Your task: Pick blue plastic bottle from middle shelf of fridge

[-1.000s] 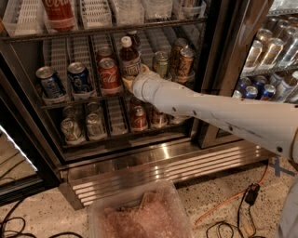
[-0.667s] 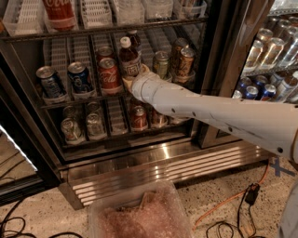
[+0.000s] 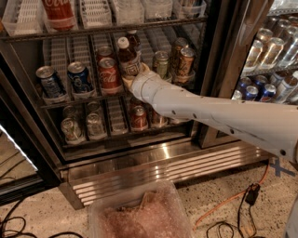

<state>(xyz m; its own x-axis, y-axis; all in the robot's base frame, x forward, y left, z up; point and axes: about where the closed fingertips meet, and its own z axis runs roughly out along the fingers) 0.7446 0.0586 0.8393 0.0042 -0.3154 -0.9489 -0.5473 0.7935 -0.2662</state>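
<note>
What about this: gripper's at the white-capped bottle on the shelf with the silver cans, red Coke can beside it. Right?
Wrong shelf. The camera view shows the gripper at the blue plastic bottle on the middle shelf, above the silver cans; the red Coke can is beside it.

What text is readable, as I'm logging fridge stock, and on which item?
"Coca-Cola": red can, middle shelf.
"Coca-Cola", cut off: red bottle above.
Blue plastic bottle label, at the gripper: blurred.
Blue cans, other cans: unreadable.
</note>
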